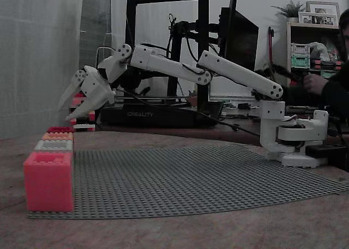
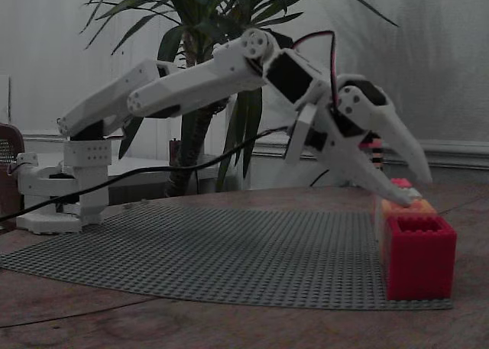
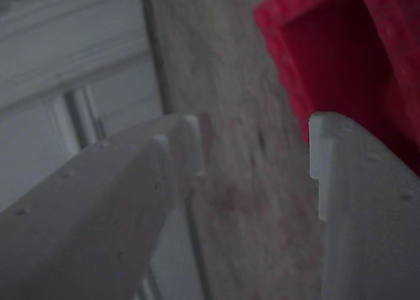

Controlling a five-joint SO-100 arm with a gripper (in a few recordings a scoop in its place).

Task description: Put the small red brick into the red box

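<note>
In a fixed view the nearest box is pale coral, with a grey box and an orange box behind it, then the red box far along the row on the grey baseplate covering the bench. The gripper hangs above the far end, jaws only slightly open with nothing between them. I cannot find the small red brick. It should be light, stiff and slippery; pinch its flat sides.

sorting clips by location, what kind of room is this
Probably a home hobby room or workshop: a Creality 3D printer stands behind the table, a shelf holds picture frames and small bins, and a large potted plant stands behind the arm.
</note>
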